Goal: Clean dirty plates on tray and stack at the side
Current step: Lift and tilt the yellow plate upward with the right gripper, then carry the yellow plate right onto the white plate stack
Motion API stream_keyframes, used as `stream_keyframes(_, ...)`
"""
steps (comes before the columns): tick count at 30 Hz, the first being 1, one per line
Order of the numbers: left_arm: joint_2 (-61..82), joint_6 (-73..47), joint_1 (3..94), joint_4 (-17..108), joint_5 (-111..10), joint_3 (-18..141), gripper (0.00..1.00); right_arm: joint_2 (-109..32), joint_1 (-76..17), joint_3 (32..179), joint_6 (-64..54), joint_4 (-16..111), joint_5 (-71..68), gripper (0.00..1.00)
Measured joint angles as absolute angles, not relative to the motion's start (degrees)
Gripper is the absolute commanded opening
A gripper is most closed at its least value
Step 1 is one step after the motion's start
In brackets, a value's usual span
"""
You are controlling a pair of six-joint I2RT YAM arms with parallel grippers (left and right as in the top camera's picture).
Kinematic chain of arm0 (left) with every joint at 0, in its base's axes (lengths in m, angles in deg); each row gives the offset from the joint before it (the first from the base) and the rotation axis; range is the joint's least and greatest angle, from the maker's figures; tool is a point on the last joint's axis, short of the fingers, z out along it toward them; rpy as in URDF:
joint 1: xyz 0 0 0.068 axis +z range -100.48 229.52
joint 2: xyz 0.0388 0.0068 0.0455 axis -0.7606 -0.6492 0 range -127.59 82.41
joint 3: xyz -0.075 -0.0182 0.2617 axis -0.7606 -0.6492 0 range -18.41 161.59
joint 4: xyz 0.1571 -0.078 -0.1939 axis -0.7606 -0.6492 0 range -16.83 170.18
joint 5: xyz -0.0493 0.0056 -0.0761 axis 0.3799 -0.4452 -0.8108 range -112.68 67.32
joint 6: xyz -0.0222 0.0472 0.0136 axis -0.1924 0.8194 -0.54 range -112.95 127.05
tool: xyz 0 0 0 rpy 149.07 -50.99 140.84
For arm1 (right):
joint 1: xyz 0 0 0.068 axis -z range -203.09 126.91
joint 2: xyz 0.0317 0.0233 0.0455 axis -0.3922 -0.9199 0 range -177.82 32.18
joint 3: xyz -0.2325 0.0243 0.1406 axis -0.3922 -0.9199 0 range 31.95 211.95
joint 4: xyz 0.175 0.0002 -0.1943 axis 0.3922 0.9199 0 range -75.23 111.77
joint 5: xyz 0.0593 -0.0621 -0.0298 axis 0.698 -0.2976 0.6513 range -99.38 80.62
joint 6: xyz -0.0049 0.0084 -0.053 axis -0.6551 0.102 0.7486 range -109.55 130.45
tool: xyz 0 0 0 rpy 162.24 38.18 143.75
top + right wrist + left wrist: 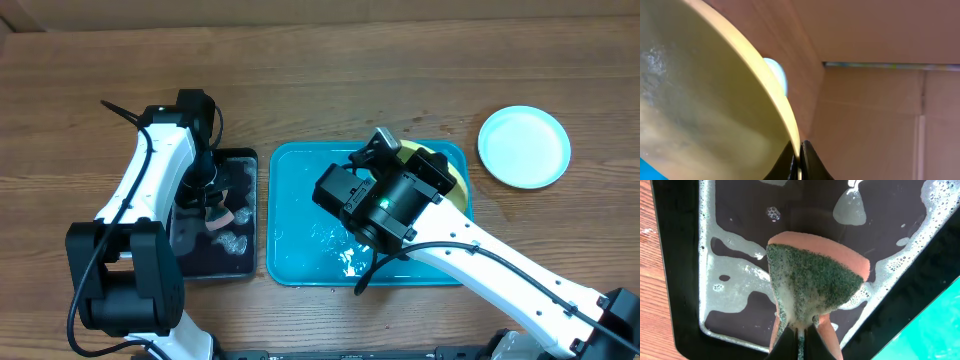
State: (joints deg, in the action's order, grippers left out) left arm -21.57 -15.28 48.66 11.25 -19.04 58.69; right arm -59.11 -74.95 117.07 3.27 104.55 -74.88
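Note:
My right gripper (428, 170) is over the right end of the turquoise tray (298, 205) and is shut on the rim of a yellow-green plate (452, 178). In the right wrist view the plate (705, 100) is tilted, with its rim pinched between the fingers (799, 156). A light blue plate (523, 147) lies on the table right of the tray and also shows in the right wrist view (778, 74). My left gripper (210, 200) is shut on a soapy pink-and-green sponge (815, 277) over the black tray (232, 165). I see no second yellow-green plate.
The black tray (685, 280) holds dark water and white foam. Soapy puddles lie on the turquoise tray's floor (340, 250), and its corner shows in the left wrist view (935, 330). Bare wooden table surrounds both trays.

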Motion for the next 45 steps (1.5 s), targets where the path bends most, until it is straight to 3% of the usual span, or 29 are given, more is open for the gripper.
stream_keyframes(8,-21.6,-15.3,48.7,11.2,-19.1,58.7,0.04,-59.1,-74.9,117.1,3.6,104.8,-82.3,0.04)
stream_keyframes(21,-21.6,-15.3,48.7,11.2,-19.0,58.7,0.04,-59.1,-74.9,117.1,3.8,102.8,-83.3,0.04)
stream_keyframes(28,-21.6,-15.3,48.7,11.3,-19.1,58.7,0.04,-59.1,-74.9,117.0,4.1,89.5,-58.9,0.04)
stream_keyframes(39,-21.6,-15.1,48.7,11.1,-19.3,58.7,0.04,-59.1,-70.5,116.9,-2.6,96.6,-71.9,0.04)
stream_keyframes(45,-21.6,-15.1,48.7,11.2,-19.2,58.7,0.04,-59.1,-70.0,116.9,-1.0,95.8,-71.7,0.04)
